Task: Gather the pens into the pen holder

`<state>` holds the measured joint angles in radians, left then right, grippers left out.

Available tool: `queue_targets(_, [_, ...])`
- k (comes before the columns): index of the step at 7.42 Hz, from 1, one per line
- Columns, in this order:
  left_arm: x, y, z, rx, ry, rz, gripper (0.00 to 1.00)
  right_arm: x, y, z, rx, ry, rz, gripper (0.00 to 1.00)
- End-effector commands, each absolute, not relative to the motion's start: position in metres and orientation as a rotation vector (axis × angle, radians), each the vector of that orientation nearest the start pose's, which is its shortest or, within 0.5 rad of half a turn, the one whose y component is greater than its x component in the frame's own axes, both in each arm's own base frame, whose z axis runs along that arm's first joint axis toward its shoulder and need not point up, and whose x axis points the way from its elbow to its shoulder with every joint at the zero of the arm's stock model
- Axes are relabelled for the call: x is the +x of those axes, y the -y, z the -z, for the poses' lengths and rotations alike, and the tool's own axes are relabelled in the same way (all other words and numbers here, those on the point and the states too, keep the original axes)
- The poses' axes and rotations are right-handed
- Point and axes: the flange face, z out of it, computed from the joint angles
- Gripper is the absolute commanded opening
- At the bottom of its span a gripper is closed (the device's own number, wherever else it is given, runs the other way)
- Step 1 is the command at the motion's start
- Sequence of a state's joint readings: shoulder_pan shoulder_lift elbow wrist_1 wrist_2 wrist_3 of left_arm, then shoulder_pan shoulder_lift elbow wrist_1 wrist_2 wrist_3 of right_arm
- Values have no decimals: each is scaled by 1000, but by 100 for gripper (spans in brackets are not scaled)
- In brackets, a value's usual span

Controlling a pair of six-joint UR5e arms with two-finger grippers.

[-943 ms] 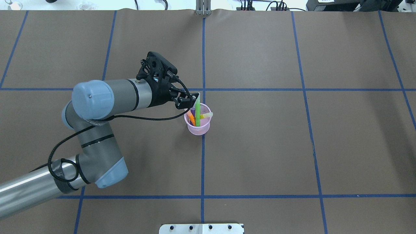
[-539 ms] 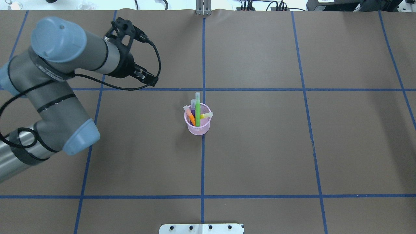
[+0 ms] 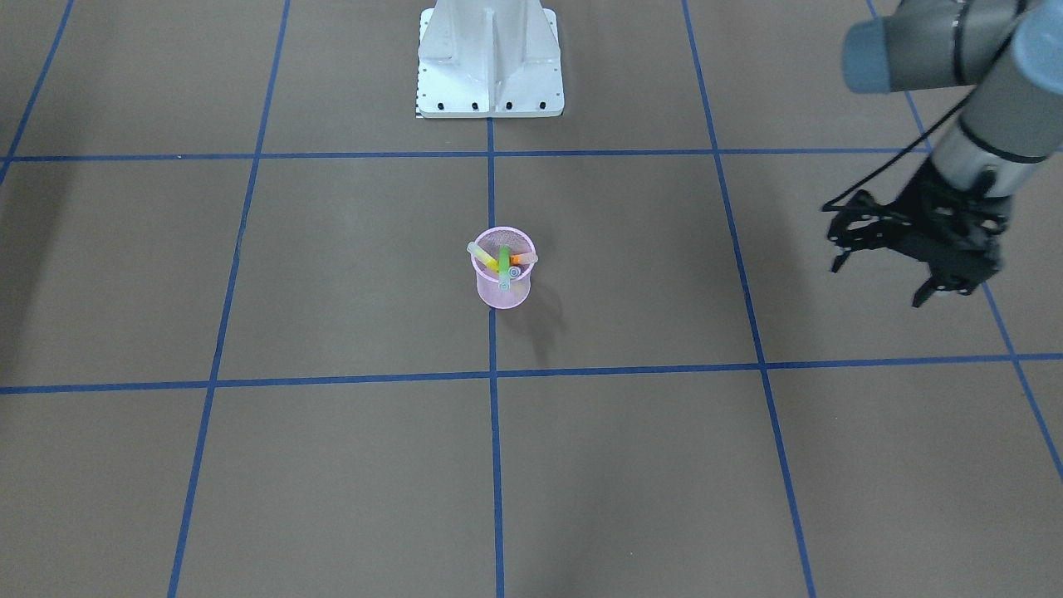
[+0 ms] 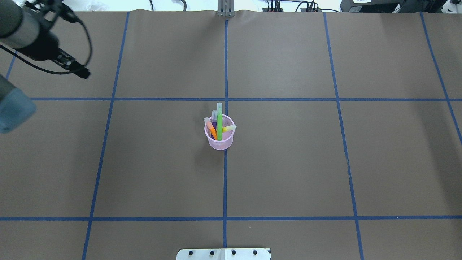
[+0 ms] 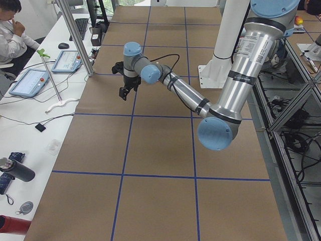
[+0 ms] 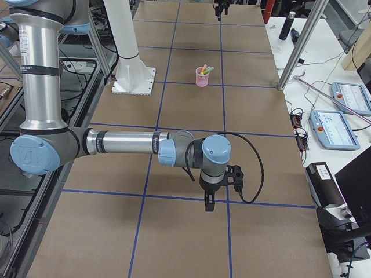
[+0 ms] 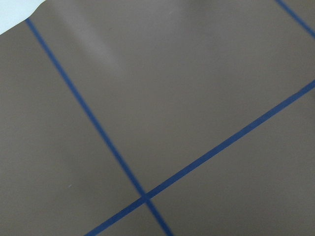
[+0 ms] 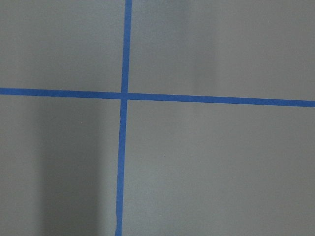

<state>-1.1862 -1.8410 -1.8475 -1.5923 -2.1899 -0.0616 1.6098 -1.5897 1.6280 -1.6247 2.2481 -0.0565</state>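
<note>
the brown desk [image 4: 288, 162] is crossed by blue tape lines. the left arm [image 3: 972, 108] hangs over the desk's left part, well apart from the cup; the left fingers [image 3: 930, 289] are spread and hold nothing. the right arm [image 6: 116, 142] reaches low over the right end of the desk, and for the right fingers [image 6: 209, 202] i cannot tell if they are spread or closed. the pink mesh pen holder [image 4: 221, 142] stands upright near the middle of the desk, on a tape line. all four pens are inside it: the green pen [image 4: 219, 122] nearly upright, the purple pen [image 4: 214, 121] just beside it, the orange pen [image 4: 212, 133] leaning toward the robot's left, the yellow pen [image 4: 228, 128] leaning toward its right.
</note>
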Motion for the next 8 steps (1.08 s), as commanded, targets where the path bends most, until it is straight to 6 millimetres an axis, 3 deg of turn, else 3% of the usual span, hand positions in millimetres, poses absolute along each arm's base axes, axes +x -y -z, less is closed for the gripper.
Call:
queue_targets(1, [25, 533, -500, 326, -651, -466, 100, 91, 478, -653, 15, 670, 10, 100])
queue_targets(2, [-10, 529, -548, 257, -647, -404, 100, 91, 478, -653, 15, 670, 10, 100])
queue_targets(3, [-34, 526, -579, 168, -657, -326, 100, 91, 478, -654, 13, 669, 10, 100])
queue_targets(4, [-37, 523, -583, 147, -663, -310, 100, 91, 478, -653, 15, 669, 10, 100])
queue_targets(5, [-38, 506, -607, 93, -668, -280, 100, 91, 479, -651, 18, 669, 11, 100])
queue_targets(8, [-48, 491, -618, 81, -674, -250, 100, 90, 482, -648, 23, 668, 15, 100])
